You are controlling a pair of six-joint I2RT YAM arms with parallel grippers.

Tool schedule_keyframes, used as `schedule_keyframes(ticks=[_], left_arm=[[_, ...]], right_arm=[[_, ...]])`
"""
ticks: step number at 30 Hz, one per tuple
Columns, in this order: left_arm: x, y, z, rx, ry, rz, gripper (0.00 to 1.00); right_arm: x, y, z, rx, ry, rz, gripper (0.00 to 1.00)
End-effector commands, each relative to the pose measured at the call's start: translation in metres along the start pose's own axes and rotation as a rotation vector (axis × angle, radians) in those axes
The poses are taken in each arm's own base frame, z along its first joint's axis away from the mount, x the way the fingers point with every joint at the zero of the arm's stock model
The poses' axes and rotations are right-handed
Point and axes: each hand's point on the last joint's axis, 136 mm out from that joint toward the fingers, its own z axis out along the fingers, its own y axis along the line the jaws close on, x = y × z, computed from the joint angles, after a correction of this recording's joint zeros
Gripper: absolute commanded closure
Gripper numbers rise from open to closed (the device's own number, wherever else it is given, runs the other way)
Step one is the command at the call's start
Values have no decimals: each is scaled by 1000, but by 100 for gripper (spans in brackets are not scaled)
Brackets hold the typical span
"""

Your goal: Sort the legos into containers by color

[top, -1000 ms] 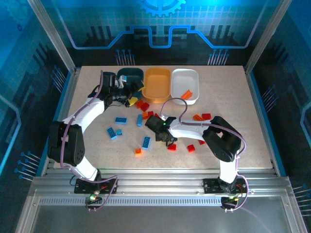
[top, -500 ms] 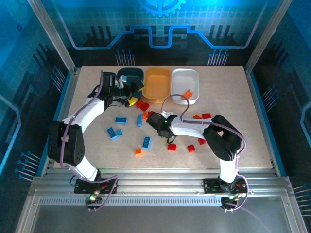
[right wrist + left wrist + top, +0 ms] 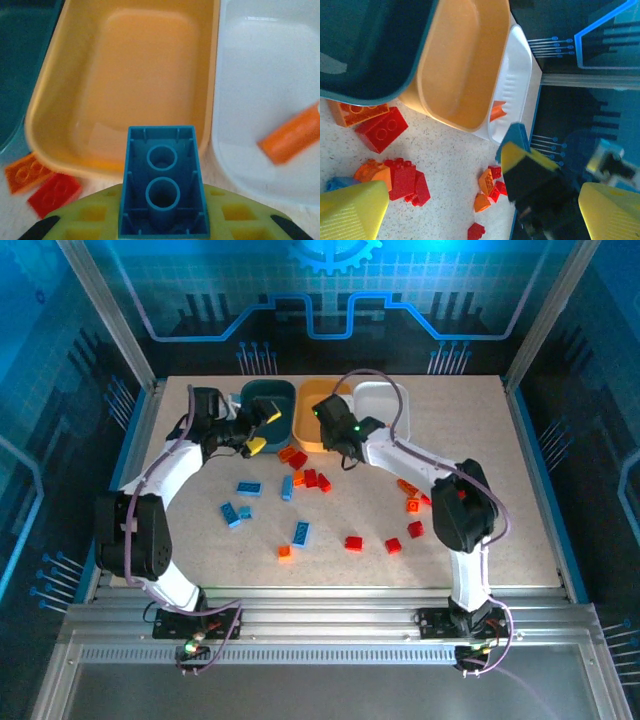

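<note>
Right wrist view: my right end effector is pinched narrow on a light blue brick, hollow underside toward the lens. The brick hangs just at the near rim of the yellow-orange tray. The dark teal tray lies to its left and the white tray to its right. The white tray has an orange brick in it.

Since orange sits in the white tray, I judge blue belongs in the yellow-orange tray, so letting go here would put it in the right tray. It could still clip the rim and skip out onto the table.

My bigger worry is the left end effector. Its jaws are spread wide and empty, and it hangs over the teal tray's near left part, close beside the right one. Swinging the brick left toward the teal tray could knock the two together and jar the brick loose. A low pass could also scatter the red brick and the orange one lying against the yellow-orange tray's near wall.
</note>
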Motion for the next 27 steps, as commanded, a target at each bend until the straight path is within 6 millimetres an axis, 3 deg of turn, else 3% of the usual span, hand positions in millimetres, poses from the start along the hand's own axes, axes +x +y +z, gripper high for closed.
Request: schedule_keyframes(ticks=[1, 9, 12, 15, 19, 20, 23, 27], left_arm=[[-2, -18, -13, 38, -14, 2, 1], [-3, -21, -14, 57, -10, -6, 1], [-4, -20, -14, 60, -8, -14, 1], [-5, -18, -13, 58, -8, -19, 1], [-5, -19, -13, 68, -4, -26, 1], [-5, -20, -13, 72, -3, -28, 1], [-4, -22, -14, 82, -3, -32, 1], [-1, -23, -9, 119, 18, -70, 1]], right_arm=[[-2, 7, 25, -22, 45, -83, 71], [-21, 16, 56, -18, 77, -122, 68], [-21, 17, 66, -16, 92, -120, 49], [-32, 23, 60, -34, 73, -117, 38], [-47, 27, 35, -50, 29, -120, 37], [-51, 28, 21, -57, 11, -121, 38], [-33, 30, -4, -63, -3, -160, 42], [22, 30, -25, -128, 67, -201, 49]])
